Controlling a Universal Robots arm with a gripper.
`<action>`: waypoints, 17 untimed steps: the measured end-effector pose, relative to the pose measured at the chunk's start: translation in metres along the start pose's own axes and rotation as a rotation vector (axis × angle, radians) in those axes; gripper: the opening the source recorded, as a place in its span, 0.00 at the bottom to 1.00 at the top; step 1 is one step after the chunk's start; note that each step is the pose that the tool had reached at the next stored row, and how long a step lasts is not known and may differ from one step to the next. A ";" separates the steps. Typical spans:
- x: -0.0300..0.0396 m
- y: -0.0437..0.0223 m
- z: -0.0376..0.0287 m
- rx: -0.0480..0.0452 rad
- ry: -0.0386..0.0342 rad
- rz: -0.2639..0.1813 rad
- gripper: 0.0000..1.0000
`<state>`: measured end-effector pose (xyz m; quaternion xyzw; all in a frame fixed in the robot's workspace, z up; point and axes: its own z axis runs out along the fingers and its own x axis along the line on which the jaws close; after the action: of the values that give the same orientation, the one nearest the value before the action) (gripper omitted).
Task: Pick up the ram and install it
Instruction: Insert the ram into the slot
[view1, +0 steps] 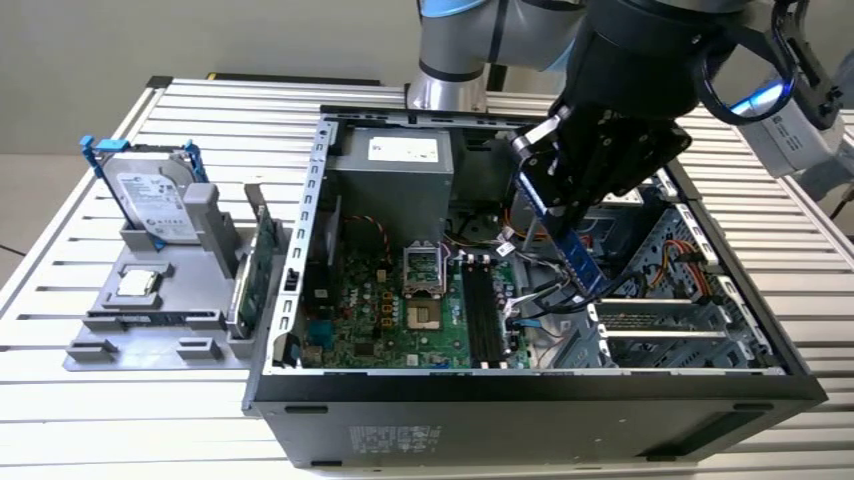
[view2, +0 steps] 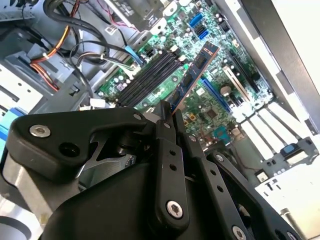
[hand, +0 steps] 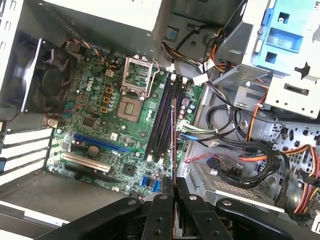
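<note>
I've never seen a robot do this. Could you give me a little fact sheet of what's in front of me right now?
Setting: open computer case on a slatted metal table
Gripper: gripper shut on the ram
Ram position: held on edge over the motherboard, close to the black memory slots, not seated
Outside the case: hard drive and green expansion card, standing at the exterior view's left
Work so far: ram picked up, not installed
</note>
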<state>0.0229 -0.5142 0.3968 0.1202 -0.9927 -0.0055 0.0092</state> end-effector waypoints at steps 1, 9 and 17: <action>0.0000 0.0000 0.0001 -0.0002 -0.0002 0.011 0.00; 0.0000 0.0000 0.0005 -0.0018 -0.0014 0.102 0.00; 0.0000 0.0000 0.0009 -0.0030 -0.0023 0.172 0.00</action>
<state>0.0229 -0.5142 0.3959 0.0344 -0.9994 -0.0063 0.0087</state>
